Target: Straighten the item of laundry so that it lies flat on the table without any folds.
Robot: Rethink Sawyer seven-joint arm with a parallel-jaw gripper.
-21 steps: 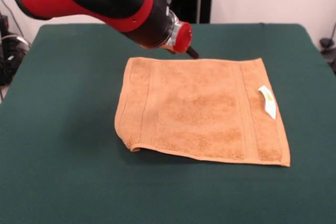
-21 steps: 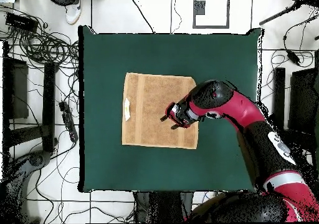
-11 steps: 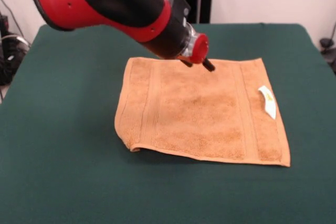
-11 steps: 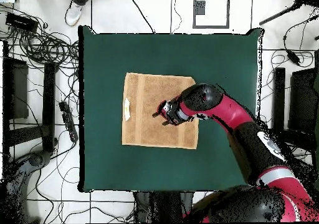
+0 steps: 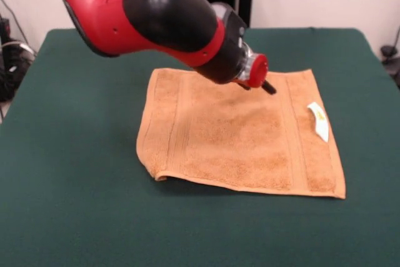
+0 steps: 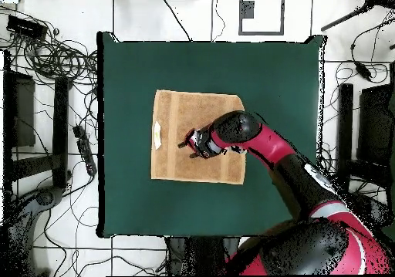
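Gripper advanced over towel, white tag unreadable

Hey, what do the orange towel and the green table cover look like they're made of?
The towel looks like cotton terry: a nubby, looped, matte pile, with flatter woven bands near two edges and a small white tag that could be satin or paper. The table cover looks like dark green felt or a similar cloth: a flat, dull surface with no sheen and no visible weave. Neither can be confirmed by look alone.
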